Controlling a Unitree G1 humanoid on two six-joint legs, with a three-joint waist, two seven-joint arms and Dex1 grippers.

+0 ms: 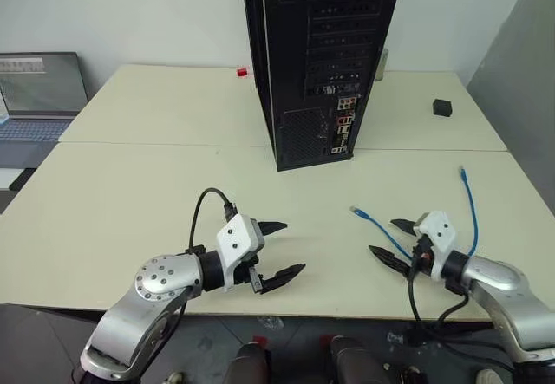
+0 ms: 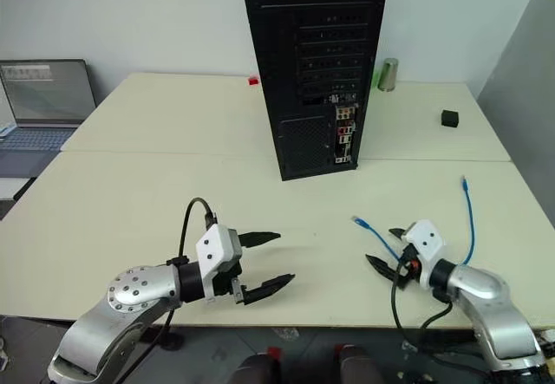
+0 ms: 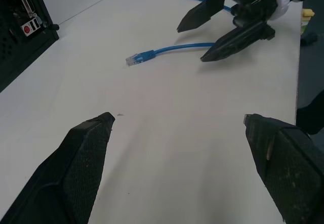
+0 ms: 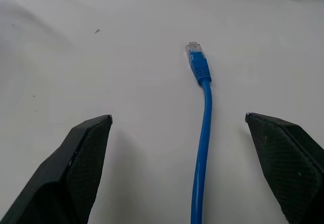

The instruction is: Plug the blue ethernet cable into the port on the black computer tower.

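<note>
The blue ethernet cable [image 1: 473, 215] lies loose on the cream table at the right. One clear plug [image 4: 195, 49] points toward the black computer tower [image 1: 321, 55], which stands upright at the back centre. The tower's colourful connector cluster [image 1: 344, 124] faces me; I cannot pick out the port within it. My right gripper [image 1: 381, 236] is open just above the table, with the cable running between its fingers [image 4: 283, 158], untouched. My left gripper [image 1: 293, 247] is open over bare table at centre left and holds nothing. The left wrist view also catches the right gripper [image 3: 190, 45] astride the cable [image 3: 172, 48].
A grey laptop [image 1: 39, 89] sits at the far left. A small black block [image 1: 442, 107] lies at the back right, and a metal can [image 2: 388, 74] stands behind the tower. A small red piece [image 1: 242, 73] lies to the tower's left. The table's front edge runs just under both grippers.
</note>
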